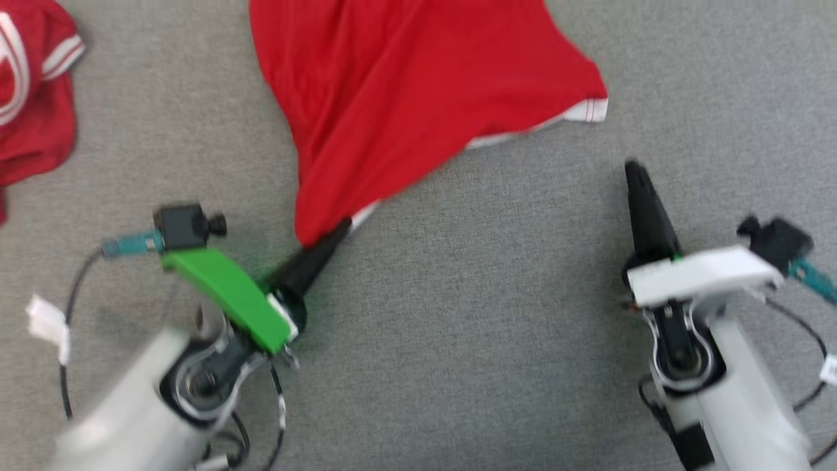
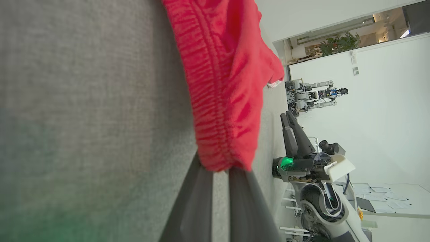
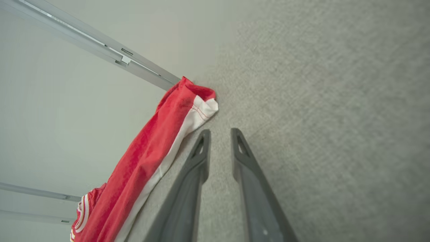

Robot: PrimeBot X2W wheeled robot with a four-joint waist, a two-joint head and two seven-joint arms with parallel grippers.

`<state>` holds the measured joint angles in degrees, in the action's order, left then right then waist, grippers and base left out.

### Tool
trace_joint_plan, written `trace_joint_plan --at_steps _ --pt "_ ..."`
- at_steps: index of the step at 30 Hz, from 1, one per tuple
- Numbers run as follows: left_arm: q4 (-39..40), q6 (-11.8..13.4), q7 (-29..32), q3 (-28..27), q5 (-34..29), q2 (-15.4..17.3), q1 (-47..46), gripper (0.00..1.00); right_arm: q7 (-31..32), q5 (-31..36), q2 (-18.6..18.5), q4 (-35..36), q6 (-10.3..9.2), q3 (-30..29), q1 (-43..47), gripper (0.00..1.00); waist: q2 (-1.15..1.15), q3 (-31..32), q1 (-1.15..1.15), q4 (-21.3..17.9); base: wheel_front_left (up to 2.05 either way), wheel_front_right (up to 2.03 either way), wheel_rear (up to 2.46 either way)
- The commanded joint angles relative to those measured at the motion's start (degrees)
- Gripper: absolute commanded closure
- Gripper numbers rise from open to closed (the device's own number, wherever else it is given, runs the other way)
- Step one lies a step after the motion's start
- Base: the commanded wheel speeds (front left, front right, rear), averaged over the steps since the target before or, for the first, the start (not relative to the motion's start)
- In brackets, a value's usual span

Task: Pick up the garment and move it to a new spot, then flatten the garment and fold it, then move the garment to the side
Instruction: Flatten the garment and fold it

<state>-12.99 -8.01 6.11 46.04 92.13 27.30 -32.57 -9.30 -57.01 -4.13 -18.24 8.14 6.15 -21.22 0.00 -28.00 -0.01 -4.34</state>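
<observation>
Gripping left gripper (image 1: 340, 230): garment (image 1: 418, 85) corner is pinched shut at seven o'clock.
Empty right gripper (image 1: 633, 171): held slightly parted at four o'clock.

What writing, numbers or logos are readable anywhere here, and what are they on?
None can be read.
The red cloth garment with white hem: no print showing.
The second red garment with white bands: curved white marking, cut off, unreadable.
The white cable tags: blurred.
The papers on the far desk: too small.
</observation>
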Motion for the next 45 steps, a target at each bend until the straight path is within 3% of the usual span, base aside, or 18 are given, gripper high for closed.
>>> trace_joint_plan --at_steps 1,10,19,20,21,22,23,24,29,36,39,45 --pt "-1.87 0.95 0.32 3.84 1.96 -1.76 10.17 1.0 1.73 -1.33 -0.34 -2.98 -1.17 -0.76 8.71 1.0 0.0 9.02 0.01 3.18 0.0 0.0 0.0" --pt "2.19 0.58 -3.45 2.16 2.56 -3.28 15.14 1.0 6.38 7.16 -0.76 4.25 -0.64 -6.53 13.34 1.0 0.0 16.82 0.01 3.97 0.0 0.0 0.0" --pt "1.05 0.57 -10.04 4.5 -4.7 -2.65 20.29 1.0 7.82 19.87 0.35 6.41 -0.64 -9.28 18.58 1.0 0.0 23.09 0.01 3.89 0.0 0.0 0.0" --pt "0.2 0.57 -11.4 4.62 -5.84 -2.55 20.81 0.74 7.31 21.87 0.39 6.8 -0.64 -9.26 19.25 1.0 0.0 23.76 0.01 3.9 0.0 0.0 0.0" --pt "-0.67 0.59 -12.82 4.57 -6.74 -2.52 21.27 0.39 6.64 23.25 0.4 7.08 -0.64 -9.36 19.78 1.0 0.0 24.26 0.01 3.9 0.0 0.0 0.0" --pt "-1.81 0.85 -14.46 4.66 -8.02 -2.68 21.83 0.0 5.62 25.45 0.35 7.48 -0.64 -9.42 20.4 0.7 0.0 24.8 0.01 3.85 0.0 0.0 0.0" --pt "-2.71 0.97 -16.13 4.81 -9.57 -2.87 22.16 0.0 4.71 27.29 0.04 7.83 -0.64 -9.1 20.9 0.42 0.0 25.26 0.01 3.79 0.0 0.0 0.0" --pt "-3.77 1.23 -18.21 4.69 -11.68 -3.08 22.27 0.0 3.55 29.65 -0.38 7.88 -0.64 -9.04 21.74 0.0 0.0 25.89 0.01 3.72 0.0 0.0 0.0" --pt "-7.56 3.45 -21.33 0.31 -20.95 -5.49 25.4 0.0 -2.45 39.25 -2.08 7.5 -0.64 -8.2 24.15 0.0 0.0 27.91 0.01 3.28 0.0 0.0 0.0" --pt "-2.16 5.88 -21.3 -23.63 -46.08 -13.98 36.81 0.0 -5.94 50.32 -2.6 9.25 -0.64 -11.16 26.74 0.0 0.0 30.03 0.01 3.66 0.0 0.0 0.0" --pt "2.51 4.39 -21.3 -34.83 -58.5 -20.04 43.24 0.0 -5.92 52.92 -1.71 14.27 -0.65 -13.63 30.09 0.0 0.0 31.19 0.01 4.56 0.0 0.0 0.0" --pt "6.7 1.69 -21.32 -44.64 -70.32 -23.94 47.73 0.0 -5.9 54.85 -0.82 17.88 -0.65 -16.25 34.06 0.0 0.0 32.2 0.01 5.53 0.0 0.0 0.0"
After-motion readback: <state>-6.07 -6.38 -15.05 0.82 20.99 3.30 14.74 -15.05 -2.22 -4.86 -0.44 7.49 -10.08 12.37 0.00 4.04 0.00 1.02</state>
